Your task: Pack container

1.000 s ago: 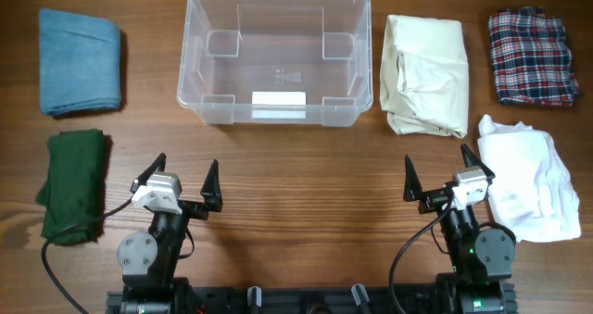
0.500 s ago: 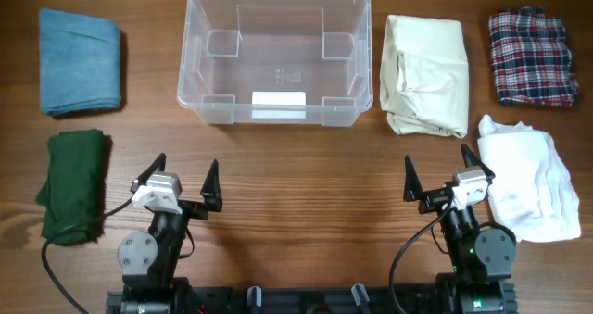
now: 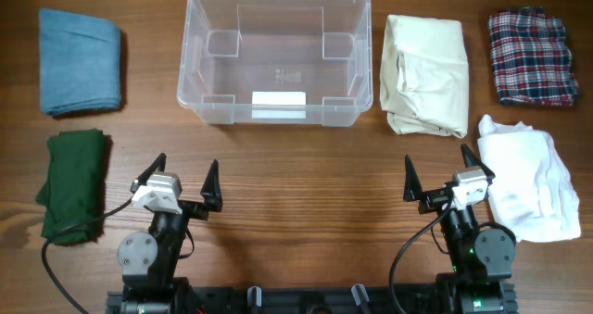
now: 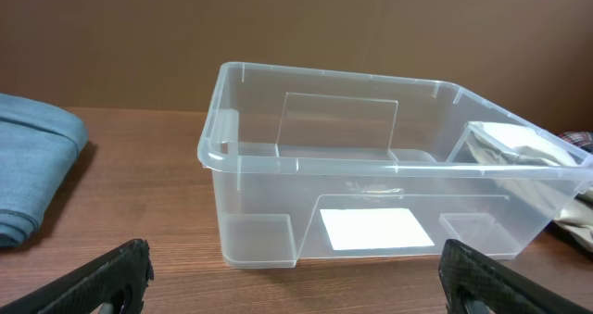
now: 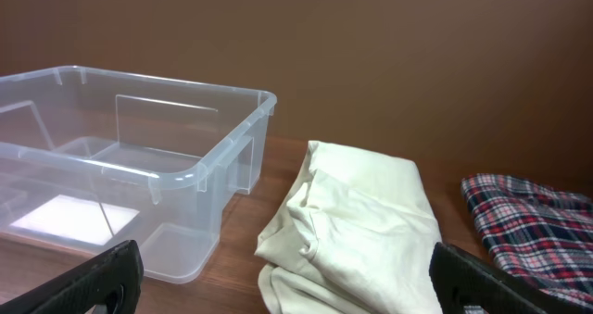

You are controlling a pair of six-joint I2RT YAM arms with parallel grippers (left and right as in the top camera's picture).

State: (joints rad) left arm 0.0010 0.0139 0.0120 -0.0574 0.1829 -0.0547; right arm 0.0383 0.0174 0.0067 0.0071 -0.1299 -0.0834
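The clear container [image 3: 190,45] stands empty at the back middle of the table, white label on its near long side; it also fills the left wrist view as the container [image 4: 306,161], and the right wrist view catches the container [image 5: 199,170] at left. My left gripper [image 3: 182,178] stands open near the front left, nothing between its fingers. My right gripper [image 3: 438,171] is open near the front right, also empty. In the wrist views my left gripper [image 4: 296,282] faces the label and my right gripper [image 5: 287,282] faces a cream cloth.
Folded cloths lie around: blue cloth [image 3: 81,60] back left, green cloth [image 3: 72,182] front left, cream cloth [image 3: 424,73] right of the container, plaid cloth [image 3: 533,56] back right, white cloth [image 3: 531,177] beside my right gripper. A black cable [image 3: 69,231] crosses the green cloth.
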